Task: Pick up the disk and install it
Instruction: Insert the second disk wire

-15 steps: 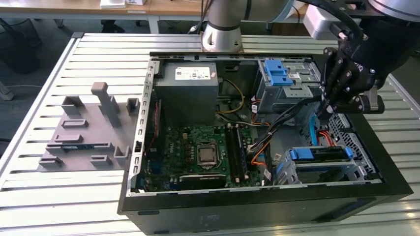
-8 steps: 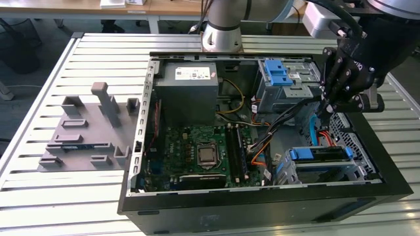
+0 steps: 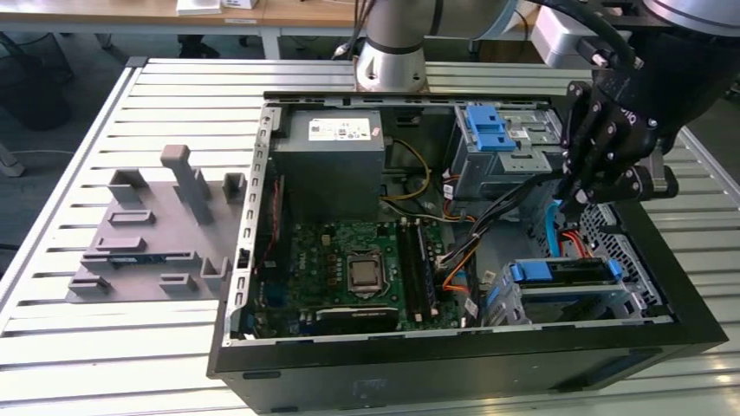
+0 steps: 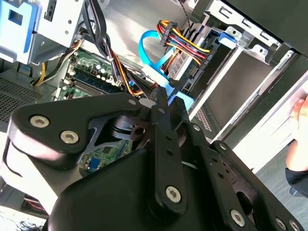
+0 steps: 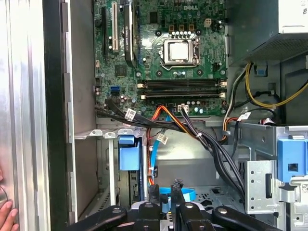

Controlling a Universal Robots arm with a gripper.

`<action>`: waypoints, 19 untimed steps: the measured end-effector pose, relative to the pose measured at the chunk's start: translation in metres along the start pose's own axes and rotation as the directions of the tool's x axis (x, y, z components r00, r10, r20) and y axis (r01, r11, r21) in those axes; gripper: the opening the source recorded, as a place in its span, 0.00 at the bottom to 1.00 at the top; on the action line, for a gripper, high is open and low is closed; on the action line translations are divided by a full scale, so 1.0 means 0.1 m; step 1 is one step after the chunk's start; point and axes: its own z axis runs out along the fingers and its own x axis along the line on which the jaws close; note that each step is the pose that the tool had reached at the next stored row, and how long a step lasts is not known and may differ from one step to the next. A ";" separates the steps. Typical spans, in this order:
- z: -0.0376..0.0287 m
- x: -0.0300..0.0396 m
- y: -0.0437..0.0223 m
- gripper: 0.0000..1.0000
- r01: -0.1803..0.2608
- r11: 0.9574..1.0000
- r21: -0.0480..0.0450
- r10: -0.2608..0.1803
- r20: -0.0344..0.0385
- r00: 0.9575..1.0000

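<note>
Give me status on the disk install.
Done, apparently: the disk in its blue bracket sits in the drive cage at the case's front corner. In hand: the claw hangs just above that cage, carrying no disk. Left: I can't tell whether the disk is fully latched.

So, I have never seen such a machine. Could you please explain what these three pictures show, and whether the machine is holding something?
The exterior view looks from outside at an open computer case lying on a slatted metal table. Above its side on the exterior view's right hangs the black gripper, the claw of a robot arm. The two wrist views come from cameras on that arm, looking past the gripper into the case: green circuit board, cables, a blue cable. The disk sits in its blue bracket in a bay inside the case. A grey parts holder lies beside the case. The gripper holds nothing.
</note>
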 end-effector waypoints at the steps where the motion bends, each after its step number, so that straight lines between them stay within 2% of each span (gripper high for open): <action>1: 0.004 -0.002 0.000 0.24 0.000 1.000 0.000 0.000 0.000 1.000; 6: 0.028 -0.014 -0.002 0.24 0.000 1.000 0.000 0.000 0.000 1.000; 12: 0.069 -0.022 -0.004 0.24 0.000 1.000 0.004 0.000 -0.006 1.000; 14: 0.088 -0.021 -0.003 0.24 0.000 1.000 0.007 0.000 -0.012 1.000; 19: 0.129 -0.023 -0.003 0.24 0.001 1.000 0.017 0.000 -0.038 0.999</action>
